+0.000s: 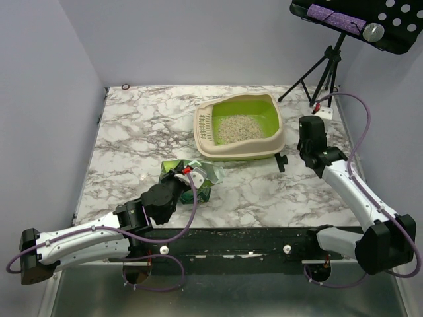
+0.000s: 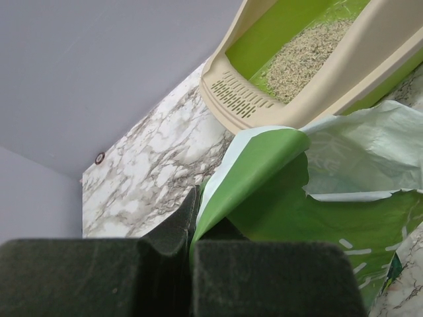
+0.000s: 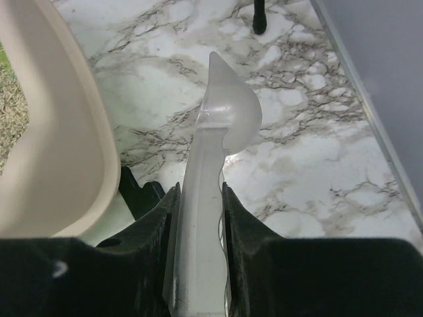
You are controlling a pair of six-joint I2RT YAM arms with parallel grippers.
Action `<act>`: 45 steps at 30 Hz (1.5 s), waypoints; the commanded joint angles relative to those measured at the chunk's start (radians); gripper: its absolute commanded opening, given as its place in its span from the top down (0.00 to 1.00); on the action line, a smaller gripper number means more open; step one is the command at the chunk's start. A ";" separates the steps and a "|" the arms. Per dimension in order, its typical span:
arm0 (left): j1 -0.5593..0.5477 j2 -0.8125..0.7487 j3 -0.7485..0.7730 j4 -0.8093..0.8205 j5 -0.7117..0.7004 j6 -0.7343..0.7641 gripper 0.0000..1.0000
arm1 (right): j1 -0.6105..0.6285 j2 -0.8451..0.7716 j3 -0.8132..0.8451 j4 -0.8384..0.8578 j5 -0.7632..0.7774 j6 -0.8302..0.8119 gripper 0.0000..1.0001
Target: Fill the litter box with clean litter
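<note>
The litter box [image 1: 238,153], beige-rimmed and lime-green inside, sits at the back middle of the marble table with a patch of litter [image 1: 239,127] on its floor. In front of it lies a green printed bag [image 1: 210,173]. My left gripper [image 1: 190,173] is shut on the bag's edge. The left wrist view shows the bag [image 2: 284,191] pinched in the left gripper [image 2: 190,205], with the litter box [image 2: 244,99] and litter [image 2: 304,56] beyond. My right gripper [image 1: 310,132] hovers right of the box. In the right wrist view the right gripper [image 3: 200,191] is shut on a clear plastic scoop [image 3: 211,158], beside the box rim [image 3: 59,132].
A tripod [image 1: 324,69] carrying a black perforated tray [image 1: 357,23] stands at the back right corner. A small black clip [image 1: 282,160] lies just right of the box front. Spilled grains dot the dark front edge [image 1: 251,234]. Grey walls close the left and back.
</note>
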 commanded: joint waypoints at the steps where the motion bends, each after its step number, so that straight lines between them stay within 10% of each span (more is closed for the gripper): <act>1: -0.015 -0.017 0.031 0.051 0.004 -0.010 1.00 | -0.065 0.034 -0.075 0.172 -0.108 0.113 1.00; 10: -0.015 -0.015 0.027 0.055 -0.005 -0.001 1.00 | -0.103 0.173 -0.089 0.192 -0.166 0.150 0.99; 20: -0.016 -0.012 0.024 0.060 -0.003 0.001 1.00 | -0.106 0.222 -0.121 0.192 -0.200 0.180 0.58; 33: -0.016 -0.002 0.019 0.066 -0.009 0.007 1.00 | -0.108 0.124 -0.121 0.162 -0.200 0.168 0.53; 45: -0.016 0.001 0.024 0.068 -0.017 0.008 1.00 | 0.007 -0.166 -0.046 0.185 -0.736 -0.002 0.50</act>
